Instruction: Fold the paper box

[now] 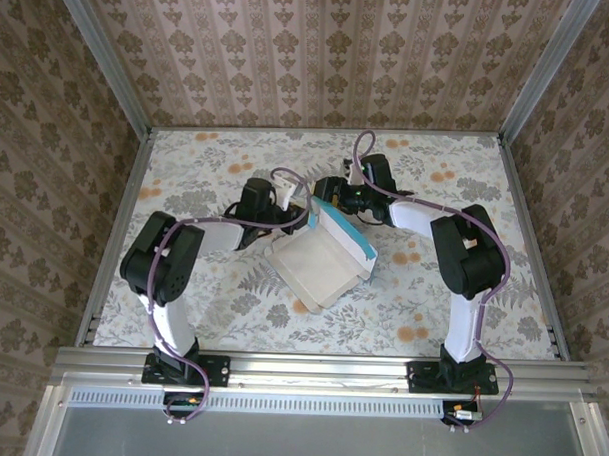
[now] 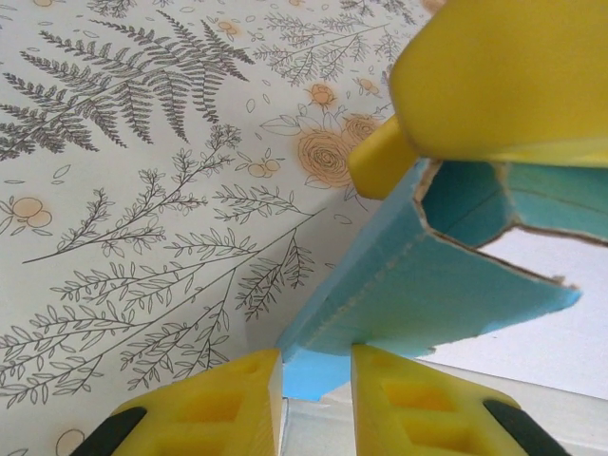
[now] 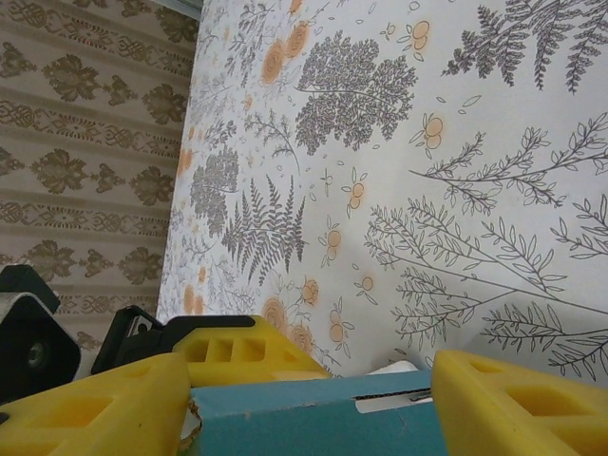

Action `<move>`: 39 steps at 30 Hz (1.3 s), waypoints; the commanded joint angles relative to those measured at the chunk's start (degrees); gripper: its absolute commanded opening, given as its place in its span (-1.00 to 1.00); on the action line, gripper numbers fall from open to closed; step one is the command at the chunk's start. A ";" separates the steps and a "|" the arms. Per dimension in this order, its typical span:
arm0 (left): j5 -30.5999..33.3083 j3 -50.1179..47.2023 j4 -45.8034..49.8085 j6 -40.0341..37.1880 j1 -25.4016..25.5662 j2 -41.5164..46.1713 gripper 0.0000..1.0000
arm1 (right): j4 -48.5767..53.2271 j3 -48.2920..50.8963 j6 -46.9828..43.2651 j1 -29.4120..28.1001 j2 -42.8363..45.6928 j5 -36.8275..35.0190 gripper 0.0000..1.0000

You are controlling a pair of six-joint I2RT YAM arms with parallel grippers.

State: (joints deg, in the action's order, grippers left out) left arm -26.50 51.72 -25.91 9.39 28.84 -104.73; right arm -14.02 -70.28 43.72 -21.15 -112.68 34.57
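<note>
The paper box (image 1: 321, 261) lies mid-table, off-white inside facing up, with a turquoise wall standing along its far right side. My left gripper (image 1: 290, 223) is at the box's far left corner. In the left wrist view its yellow fingers (image 2: 220, 404) are slightly apart at a turquoise corner flap (image 2: 318, 372), under the folded wall (image 2: 427, 285). My right gripper (image 1: 335, 205) reaches in from the far side. In the right wrist view the turquoise wall (image 3: 313, 423) spans the gap from one yellow finger (image 3: 85, 408) to the other, touching both.
The floral tablecloth (image 1: 466, 184) covers the table, with patterned walls on three sides. A metal rail (image 1: 320, 367) runs along the near edge by the arm bases. The two grippers stand close together; the right gripper's finger (image 2: 503, 76) hangs just above the left one's.
</note>
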 commanded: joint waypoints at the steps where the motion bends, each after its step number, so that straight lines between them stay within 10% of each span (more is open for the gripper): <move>1: -3.06 2.43 -0.50 -2.09 -0.32 -1.24 -0.48 | 0.69 -1.00 0.41 0.29 -1.92 1.80 0.37; 39: -5.26 9.96 -2.65 -1.24 -0.10 -8.19 -0.67 | -6.47 -0.64 4.23 0.58 -6.21 3.64 0.26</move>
State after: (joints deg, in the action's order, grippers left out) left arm -31.90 59.20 -25.76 8.56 28.49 -111.81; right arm -22.11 -70.43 48.05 -20.47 -116.38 36.56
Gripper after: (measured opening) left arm 0.164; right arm 0.637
